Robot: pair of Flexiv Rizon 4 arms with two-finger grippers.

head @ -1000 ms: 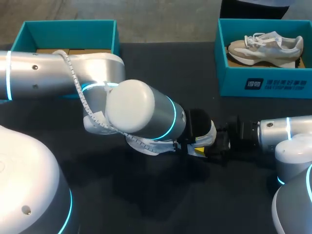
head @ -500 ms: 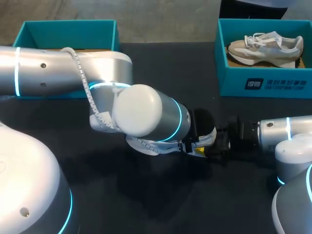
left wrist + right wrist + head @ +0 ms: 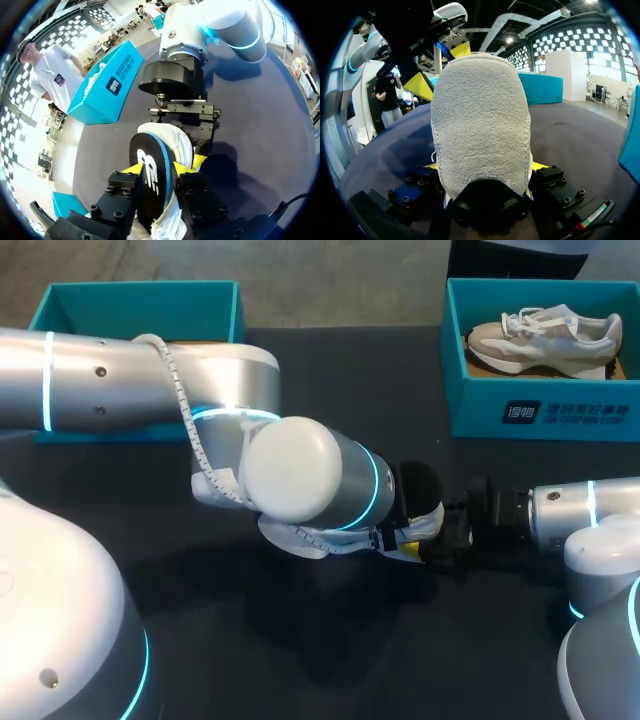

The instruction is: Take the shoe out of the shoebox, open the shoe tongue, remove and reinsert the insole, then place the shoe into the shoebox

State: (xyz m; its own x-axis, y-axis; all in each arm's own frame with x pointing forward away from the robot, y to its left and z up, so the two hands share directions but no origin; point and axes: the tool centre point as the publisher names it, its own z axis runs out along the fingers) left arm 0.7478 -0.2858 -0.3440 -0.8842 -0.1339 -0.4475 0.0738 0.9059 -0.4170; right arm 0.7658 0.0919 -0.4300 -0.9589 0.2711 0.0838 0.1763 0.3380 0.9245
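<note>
The shoe [image 3: 425, 521] is out of its box. It is near the middle of the table [image 3: 330, 660], low over the dark top, between my two arms. I cannot tell if it touches the table.

The right gripper [image 3: 486, 167] holds the shoe. One yellow tip sits on each side, and the grey, fuzzy end of the shoe fills the gap between them.

The left gripper [image 3: 159, 169] comes at the shoe from the other side. Its two tips are close together and pinch the insole [image 3: 150, 175]. The insole is thin and black with a blue edge. One end of it goes down into the white shoe, and the rest sticks out toward the left gripper.

The left box [image 3: 215, 310] is at the far left of the table, well apart from the shoe. It is open and I see no shoe in it, so I think that is where this shoe goes. The right box [image 3: 540, 410] is at the far right, with another shoe [image 3: 545, 335] lying on its side in it.

So how far along is the job? Taking the shoe out is done. The shoe must be open enough, since the insole passes through its mouth, but I cannot see the tongue. The insole step is in hand now. I cannot tell if the insole is on its way out or going back in. If it is on its way out, it must come all the way out and then go back in flat. After that, the shoe must be put into the box.
</note>
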